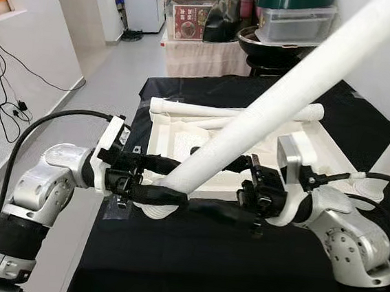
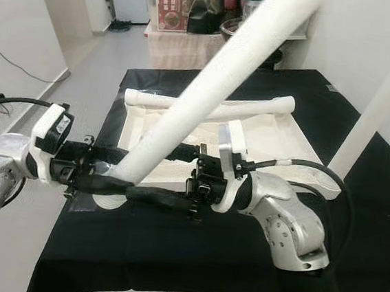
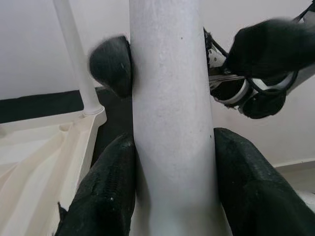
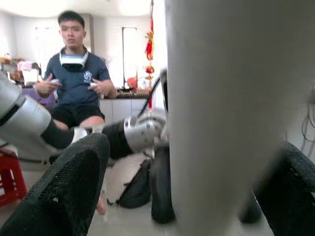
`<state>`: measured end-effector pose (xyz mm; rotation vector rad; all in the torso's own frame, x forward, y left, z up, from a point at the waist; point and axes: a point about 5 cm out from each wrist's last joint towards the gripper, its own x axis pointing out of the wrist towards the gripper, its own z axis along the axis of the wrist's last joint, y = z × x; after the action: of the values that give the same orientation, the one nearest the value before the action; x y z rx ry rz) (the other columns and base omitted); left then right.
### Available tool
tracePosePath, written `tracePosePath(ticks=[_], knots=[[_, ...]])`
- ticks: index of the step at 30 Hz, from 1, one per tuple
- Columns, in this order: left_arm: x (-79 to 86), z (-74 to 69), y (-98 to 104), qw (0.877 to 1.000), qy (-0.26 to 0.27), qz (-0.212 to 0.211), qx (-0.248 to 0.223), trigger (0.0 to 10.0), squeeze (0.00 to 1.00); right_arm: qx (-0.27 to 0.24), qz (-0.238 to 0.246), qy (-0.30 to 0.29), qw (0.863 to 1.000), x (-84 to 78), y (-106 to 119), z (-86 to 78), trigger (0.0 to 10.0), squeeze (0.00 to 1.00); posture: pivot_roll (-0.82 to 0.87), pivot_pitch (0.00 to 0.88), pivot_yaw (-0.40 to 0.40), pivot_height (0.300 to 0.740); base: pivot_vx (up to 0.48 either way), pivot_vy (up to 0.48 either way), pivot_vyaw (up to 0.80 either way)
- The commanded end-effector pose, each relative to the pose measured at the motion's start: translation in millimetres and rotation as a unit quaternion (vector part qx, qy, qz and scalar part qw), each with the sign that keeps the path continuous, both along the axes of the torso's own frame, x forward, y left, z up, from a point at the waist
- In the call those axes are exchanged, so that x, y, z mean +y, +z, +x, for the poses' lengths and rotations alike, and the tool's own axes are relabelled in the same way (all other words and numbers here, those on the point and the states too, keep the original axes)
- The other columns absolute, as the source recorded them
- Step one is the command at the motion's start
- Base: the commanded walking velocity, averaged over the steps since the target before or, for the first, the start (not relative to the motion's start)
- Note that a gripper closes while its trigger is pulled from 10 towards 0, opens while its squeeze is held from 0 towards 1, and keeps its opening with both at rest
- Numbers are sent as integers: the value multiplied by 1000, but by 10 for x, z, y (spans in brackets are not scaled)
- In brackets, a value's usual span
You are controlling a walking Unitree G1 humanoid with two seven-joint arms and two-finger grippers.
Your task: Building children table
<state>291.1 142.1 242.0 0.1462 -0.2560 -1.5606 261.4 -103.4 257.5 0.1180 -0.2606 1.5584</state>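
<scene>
Now | left gripper point(image 1: 155, 183) clamps table leg point(image 1: 283, 92) | right gripper point(image 1: 229, 191) straddles it (grip unclear)

Box label point(image 1: 190, 21) print seems too blurred to read.

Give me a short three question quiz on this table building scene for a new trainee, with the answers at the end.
1. True or false: both tools grip the same white table leg.
2. Which tool holds the leg nearer its lower end? A) left tool B) right tool
3. Fill in: the upside-down white tabletop lies on a ____ cloth.

Key: 1 false. 2 A. 3 black.
</scene>
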Motion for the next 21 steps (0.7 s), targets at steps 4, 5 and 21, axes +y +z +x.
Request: tracePosePath(ticks=[4, 5, 21], knots=[[-43, 3, -70, 1000, 6, 3, 12, 10000, 0, -9, 13, 0, 1000, 172, 54, 9, 10000, 0, -74, 21, 47, 740, 0, 0, 0], [-52, 1, -74, 1000, 5, 2, 13, 10000, 0, -9, 13, 1, 1000, 193, 54, 12, 10000, 0, -74, 21, 47, 740, 0, 0, 0], [-92, 18, -37, 1000, 3, 0, 7, 10000, 0, -6, -22, -10, 1000, 318, -63, 46, 0, 0, -74, 22, 44, 740, 0, 0, 0]])
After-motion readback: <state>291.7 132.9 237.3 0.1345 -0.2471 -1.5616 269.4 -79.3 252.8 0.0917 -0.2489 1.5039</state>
